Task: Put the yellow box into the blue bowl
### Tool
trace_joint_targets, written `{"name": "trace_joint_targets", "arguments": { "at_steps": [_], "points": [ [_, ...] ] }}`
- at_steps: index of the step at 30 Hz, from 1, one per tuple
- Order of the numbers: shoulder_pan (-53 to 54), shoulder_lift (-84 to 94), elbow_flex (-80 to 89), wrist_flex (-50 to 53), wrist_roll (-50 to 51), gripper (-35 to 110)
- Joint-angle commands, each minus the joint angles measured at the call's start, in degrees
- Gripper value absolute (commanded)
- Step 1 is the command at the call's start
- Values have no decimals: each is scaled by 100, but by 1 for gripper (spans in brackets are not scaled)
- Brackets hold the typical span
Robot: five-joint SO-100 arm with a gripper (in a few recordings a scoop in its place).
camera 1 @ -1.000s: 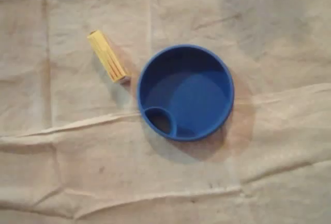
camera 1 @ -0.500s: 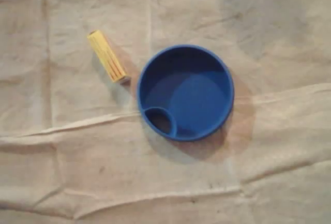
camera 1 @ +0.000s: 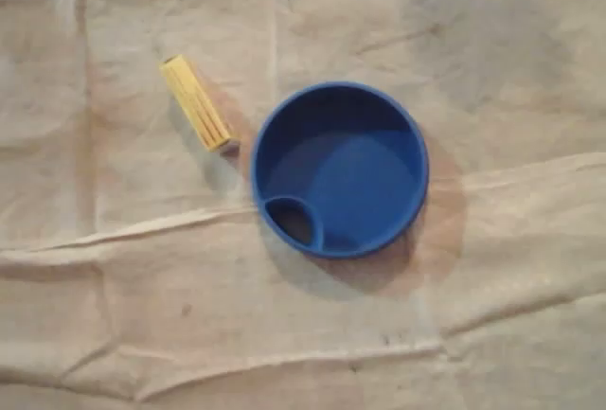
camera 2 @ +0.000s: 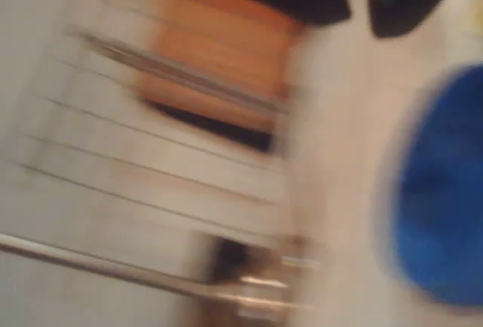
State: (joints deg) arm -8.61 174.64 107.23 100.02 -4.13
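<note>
Cream creased cloth [camera 1: 142, 315] covers the tabletop, and near its middle in the overhead view sits the blue bowl [camera 1: 350, 173], empty, with a small inner pocket at its lower-left rim. Just beside the bowl's upper-left rim, toward the cloth's top-left corner, the yellow box [camera 1: 197, 103] lies flat and slanted. The wrist view is heavily blurred: the dark gripper [camera 2: 358, 25] sits at the top edge, and I cannot tell how far its fingers are parted or whether they hold anything.

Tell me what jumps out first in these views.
The blue bowl dominates the overhead view, sitting empty near the centre on the creased pale cloth. The yellow box lies just up-left of it, outside the rim. The wrist view is motion-blurred, with a blue patch at its right edge, likely the bowl.
</note>
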Motion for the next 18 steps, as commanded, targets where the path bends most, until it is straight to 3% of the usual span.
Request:
{"name": "trace_joint_targets", "arguments": {
  "at_steps": [1, 5, 10, 18],
  "points": [
    [53, -747, -501, -334, 0, 0],
    [53, -1301, -694, -510, -439, 0],
    [88, -1828, -712, -694, -1679, 0],
    [1143, -2021, -589, -1354, -3858, 0]
  ]
}}
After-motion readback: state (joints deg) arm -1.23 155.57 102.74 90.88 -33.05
